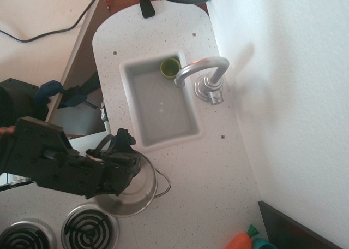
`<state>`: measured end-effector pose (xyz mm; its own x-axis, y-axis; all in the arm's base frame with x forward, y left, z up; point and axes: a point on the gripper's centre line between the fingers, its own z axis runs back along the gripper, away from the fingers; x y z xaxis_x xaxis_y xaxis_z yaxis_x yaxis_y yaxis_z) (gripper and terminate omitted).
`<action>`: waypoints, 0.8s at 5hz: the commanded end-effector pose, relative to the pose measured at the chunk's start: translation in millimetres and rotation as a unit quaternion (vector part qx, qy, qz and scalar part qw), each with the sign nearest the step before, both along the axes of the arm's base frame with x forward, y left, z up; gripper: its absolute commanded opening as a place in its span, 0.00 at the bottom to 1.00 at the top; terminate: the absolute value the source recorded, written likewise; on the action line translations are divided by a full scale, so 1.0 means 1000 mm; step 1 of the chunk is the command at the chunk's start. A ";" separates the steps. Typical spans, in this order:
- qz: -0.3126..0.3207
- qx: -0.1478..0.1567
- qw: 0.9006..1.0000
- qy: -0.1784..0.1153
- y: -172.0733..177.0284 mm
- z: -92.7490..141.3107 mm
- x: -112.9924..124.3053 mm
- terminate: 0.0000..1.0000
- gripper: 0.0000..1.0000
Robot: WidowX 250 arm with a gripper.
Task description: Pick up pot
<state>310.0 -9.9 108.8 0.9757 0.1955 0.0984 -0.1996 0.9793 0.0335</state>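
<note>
Pot (139,191), round and shiny stainless steel, shows a thin wire loop handle (163,184) on its right side and sits on the speckled countertop (207,167), directly beneath the gripper (121,164). Reaching in from the left, the black arm (49,159) hangs over the pot's left half and hides the fingertips; I cannot tell how far they are spread or whether they grasp anything.

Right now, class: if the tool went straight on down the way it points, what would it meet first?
Most likely the pot: the tool hangs right over its left part, so the rim or inside would come first. How far above it sits is unclear from this top view.
</note>
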 end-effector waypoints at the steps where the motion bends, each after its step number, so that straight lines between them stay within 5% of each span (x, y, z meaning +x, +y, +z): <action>1: -0.005 -0.009 1.000 0.006 -0.001 -0.008 0.003 0.00 1.00; 3: 0.009 -0.008 0.999 0.039 0.004 -0.014 -0.013 0.00 1.00; 4: 0.041 0.015 0.995 0.088 0.014 -0.028 -0.029 0.00 1.00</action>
